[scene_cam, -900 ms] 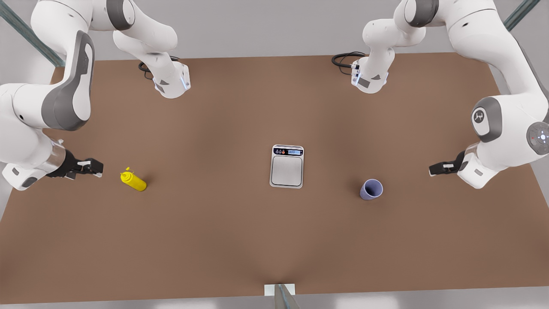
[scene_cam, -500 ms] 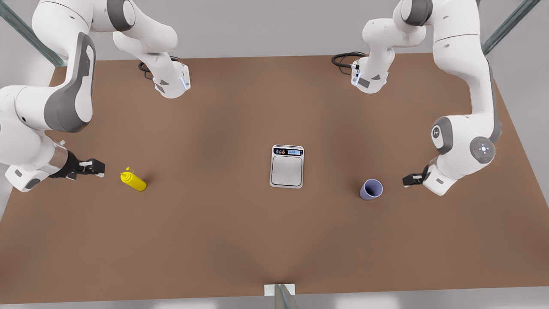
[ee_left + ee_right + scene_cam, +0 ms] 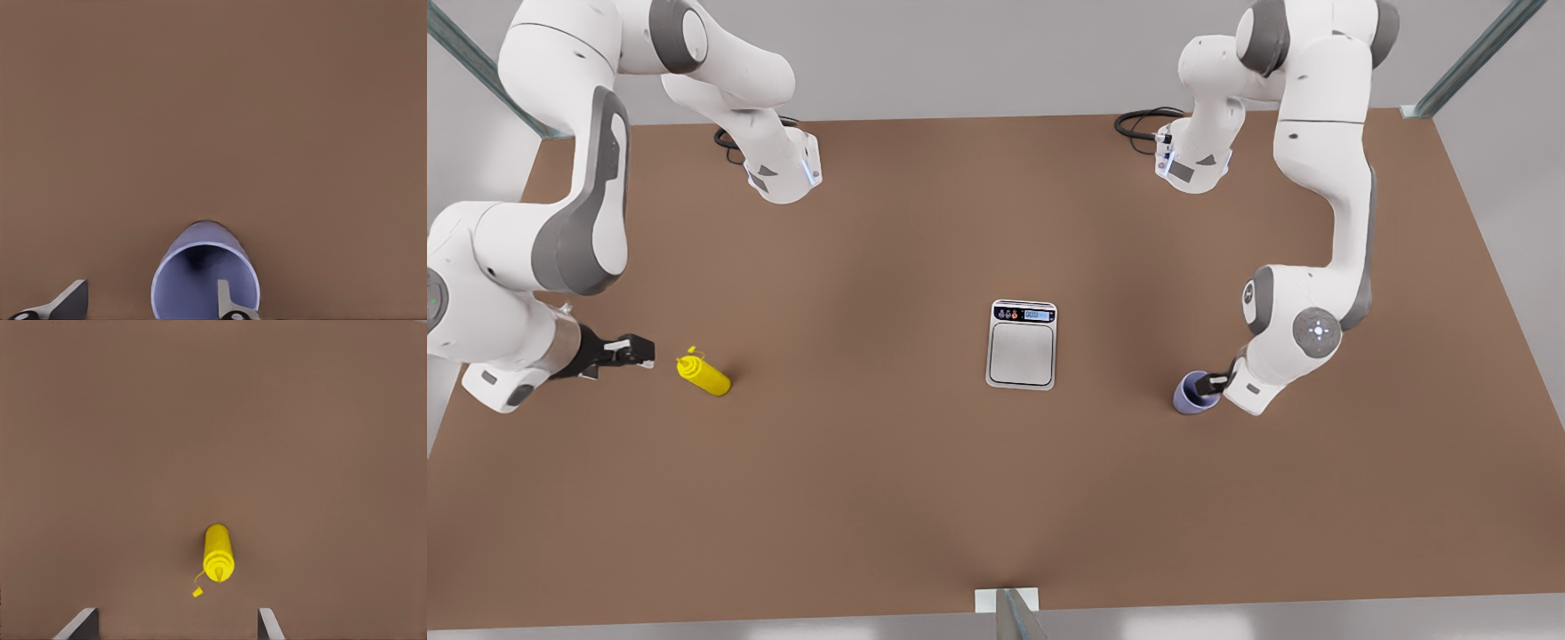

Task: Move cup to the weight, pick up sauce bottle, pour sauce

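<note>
**Now at the cup: left gripper straddles the rim, right gripper waits by the bottle**

Right now I see the cup (image 3: pixel 1193 394) standing upright on the brown table (image 3: pixel 925 498), on the front view's right, well apart from the weight (image 3: pixel 1022 345). My left gripper (image 3: pixel 1212 383) is at the cup's rim. In the left wrist view the cup (image 3: pixel 205 280) shows its darker inside, with one finger (image 3: pixel 225 301) over the mouth and the other finger outside the wall, so the jaws are spread wide across one side of the rim. I cannot tell whether either finger touches the cup.

The weight lies flat near the table's middle, its plate bare, its button strip and small blue display at the far end.

The sauce bottle (image 3: pixel 704 375) stands upright on the front view's left, nozzle up, near my right gripper (image 3: pixel 637 352), which hovers just beside it with a gap between them. In the right wrist view the sauce bottle (image 3: pixel 218 552) stands ahead, between the widely parted fingers (image 3: pixel 80 624), untouched, with a small yellow cap (image 3: pixel 197 591) tethered near the nozzle.
</note>
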Controlling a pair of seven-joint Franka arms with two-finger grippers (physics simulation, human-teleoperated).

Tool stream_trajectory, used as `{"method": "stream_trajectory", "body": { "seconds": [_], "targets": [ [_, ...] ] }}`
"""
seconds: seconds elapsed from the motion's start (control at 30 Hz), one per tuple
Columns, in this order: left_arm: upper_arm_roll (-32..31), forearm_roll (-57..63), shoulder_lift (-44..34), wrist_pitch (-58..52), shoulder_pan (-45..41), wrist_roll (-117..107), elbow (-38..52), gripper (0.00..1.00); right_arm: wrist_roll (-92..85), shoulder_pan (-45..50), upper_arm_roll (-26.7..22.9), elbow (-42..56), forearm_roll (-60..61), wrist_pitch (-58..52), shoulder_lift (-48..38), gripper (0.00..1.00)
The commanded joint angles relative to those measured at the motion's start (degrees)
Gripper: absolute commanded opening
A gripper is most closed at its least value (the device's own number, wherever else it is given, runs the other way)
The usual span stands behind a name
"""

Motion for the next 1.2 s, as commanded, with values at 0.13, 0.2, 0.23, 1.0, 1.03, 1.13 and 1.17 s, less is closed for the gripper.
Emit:
{"method": "stream_trajectory", "body": {
  "seconds": [0.13, 0.2, 0.23, 1.0, 1.03, 1.13, 1.17],
  "targets": [
    [0.0, 0.03, 0.71, 3.29, 0.0, -0.09, -2.58, 0.73, -0.52, -0.67, -0.01, -0.13, 0.1, 0.15, 0.27, 0.9],
    [-0.09, 0.03, 1.94, 4.96, 0.0, -0.01, -2.93, 0.67, -0.52, -1.02, -0.01, -0.65, 0.18, 0.07, 0.18, 0.9],
    [-0.09, 0.03, 2.11, 5.75, 0.0, 0.0, -3.02, 0.66, 0.36, -0.76, -0.01, -0.74, 0.18, -0.2, -0.09, 0.9],
    [-0.09, 0.12, 4.4, 7.25, -0.79, 0.96, -3.02, 0.25, 7.83, -1.9, -0.01, -1.62, 0.36, 0.15, -0.88, 1.0],
    [-0.09, 0.03, 4.49, 7.33, -0.79, 0.96, -3.02, 0.25, 7.83, -1.99, -0.01, -1.62, 0.45, 0.15, -0.88, 1.0],
    [-0.09, 0.03, 3.7, 7.69, -0.79, 0.61, -2.93, 0.23, 7.74, -2.08, -0.01, -1.62, 0.45, 0.15, -0.96, 1.0],
    [-0.18, -0.15, 3.61, 7.78, -0.79, 0.26, -2.85, 0.23, 7.74, -1.99, -0.01, -1.62, 0.45, 0.06, -0.96, 1.0]
  ]
}}
